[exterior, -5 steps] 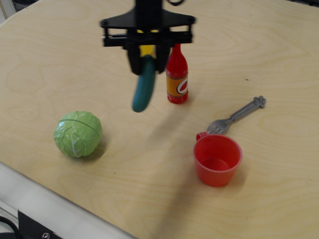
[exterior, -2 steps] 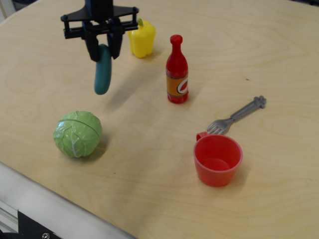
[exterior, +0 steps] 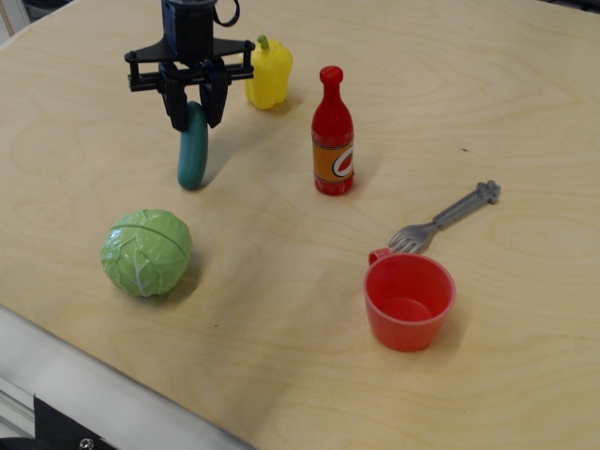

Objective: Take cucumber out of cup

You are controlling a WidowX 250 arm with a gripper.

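Note:
The dark teal-green cucumber (exterior: 193,150) hangs upright from my gripper (exterior: 194,108), which is shut on its top end at the upper left of the table. Its lower end is at or just above the wood; I cannot tell if it touches. The red cup (exterior: 409,301) stands upright at the lower right with its small handle toward the back left. The cup holds nothing.
A round light-green cabbage (exterior: 146,251) lies just in front of the cucumber. A yellow pepper (exterior: 269,73) stands right of the gripper. A red bottle with an orange label (exterior: 333,134) stands mid-table. A grey fork (exterior: 444,218) lies behind the cup. The table's front edge runs along the lower left.
The gripper has carried the cucumber from the table's middle to the left, then lowered it toward the wood. The cup, bottle, cabbage and fork have not moved.

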